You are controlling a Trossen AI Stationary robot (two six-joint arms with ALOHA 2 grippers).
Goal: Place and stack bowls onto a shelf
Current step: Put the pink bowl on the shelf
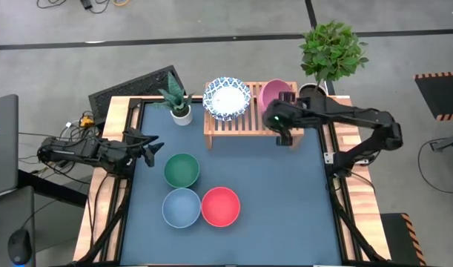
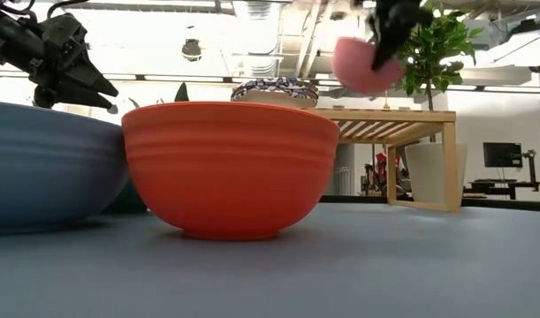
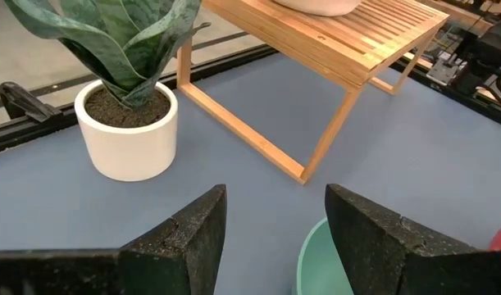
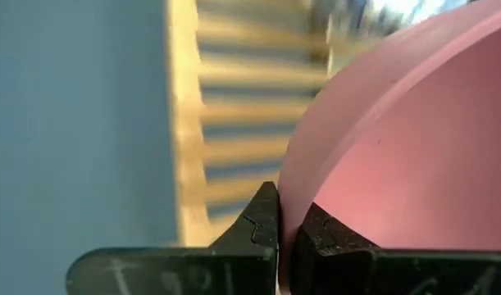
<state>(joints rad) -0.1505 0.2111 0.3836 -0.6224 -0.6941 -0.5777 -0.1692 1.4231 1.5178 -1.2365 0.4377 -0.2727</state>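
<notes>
My right gripper (image 1: 284,104) is shut on the pink bowl (image 1: 274,93) above the right half of the light-wood shelf (image 1: 241,122). A white bowl with a blue-patterned rim (image 1: 227,97) stands on the shelf's left half. The green bowl (image 1: 182,170), light blue bowl (image 1: 182,207) and red bowl (image 1: 220,206) stand on their bases on the blue table. My left gripper (image 1: 153,146) is open and hangs above the table's left edge, left of the green bowl; the green bowl's rim (image 3: 311,258) shows between its fingers. My right gripper pinches the pink bowl's rim (image 4: 289,201) between its two fingers, one finger inside the bowl and one outside. The bowl (image 2: 362,64) is lifted clear above the shelf top and tilted on its side.
A small white pot with a snake plant (image 1: 176,104) stands at the shelf's left end. A larger leafy plant (image 1: 330,52) stands beyond the table's far right corner. Open table lies near the right and near edges.
</notes>
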